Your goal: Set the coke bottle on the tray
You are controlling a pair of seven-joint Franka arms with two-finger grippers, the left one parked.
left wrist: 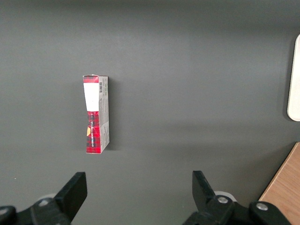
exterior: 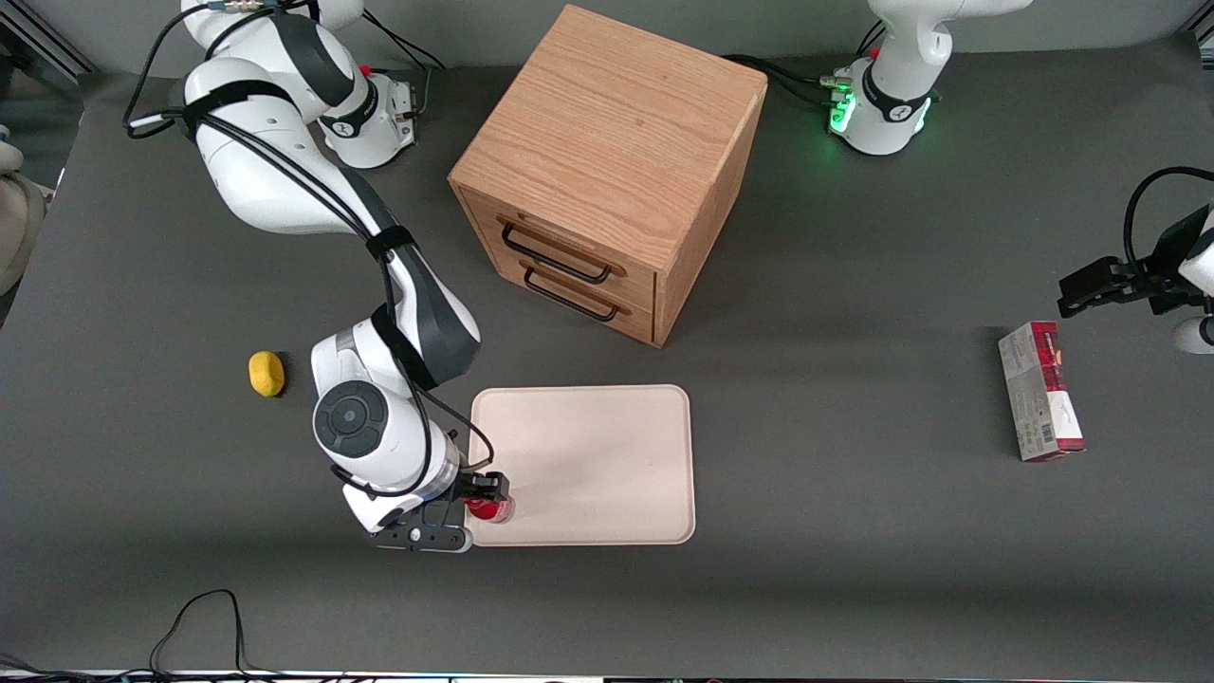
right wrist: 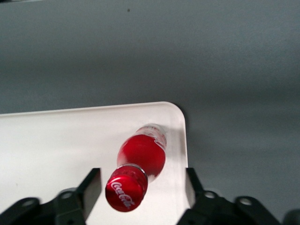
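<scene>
The coke bottle (exterior: 490, 509) stands upright on the cream-white tray (exterior: 588, 455), in the tray corner nearest the front camera at the working arm's end. In the right wrist view I look down on its red cap and body (right wrist: 140, 157), with the clear base close to the tray's rim (right wrist: 56, 140). My right gripper (exterior: 482, 495) hangs directly over the bottle. It is open (right wrist: 143, 180): both fingers stand wide apart on either side of the cap with gaps, touching nothing.
A wooden two-drawer cabinet (exterior: 607, 171) stands farther from the front camera than the tray. A yellow lemon-like object (exterior: 266, 373) lies beside the working arm. A red-and-grey box (exterior: 1040, 391) lies toward the parked arm's end, also in the left wrist view (left wrist: 96, 114).
</scene>
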